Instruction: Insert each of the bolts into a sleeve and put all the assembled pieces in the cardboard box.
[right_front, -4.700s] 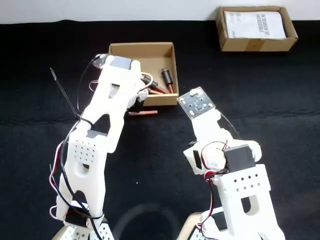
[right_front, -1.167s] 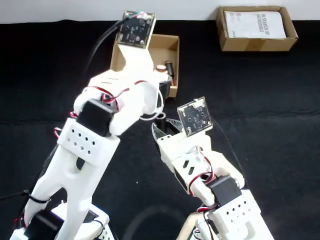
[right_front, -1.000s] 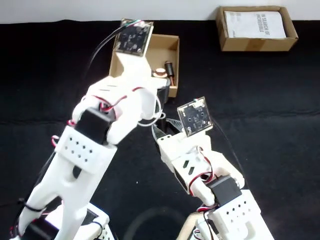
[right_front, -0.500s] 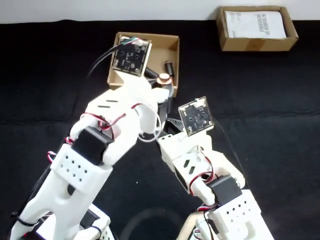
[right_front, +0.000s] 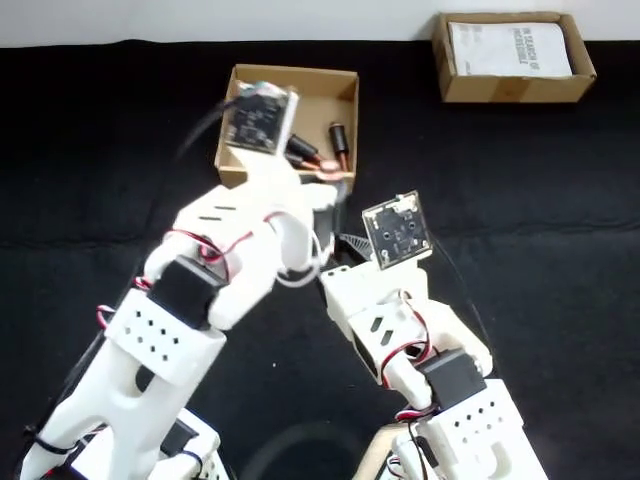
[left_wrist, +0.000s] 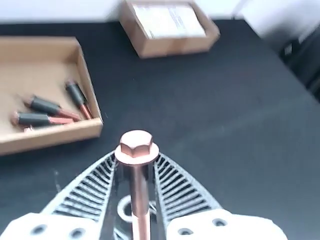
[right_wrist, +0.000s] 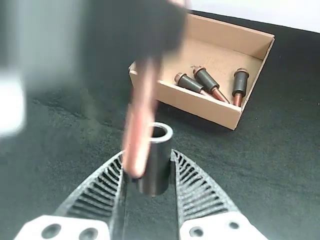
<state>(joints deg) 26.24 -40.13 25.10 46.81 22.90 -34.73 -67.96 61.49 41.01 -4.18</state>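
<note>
Logged three sleeved bolts (right_wrist: 209, 80) in brown cardboard box (right_wrist: 200, 106); left gripper (left_wrist: 136, 158) clenching copper hex-head bolt (left_wrist: 136, 146), right gripper (right_wrist: 148, 158) dark tubular sleeve (right_wrist: 159, 167), unjoined.

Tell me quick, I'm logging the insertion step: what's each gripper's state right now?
Left gripper: closed, holding a copper bolt.
Right gripper: closed, holding a dark sleeve.
</note>
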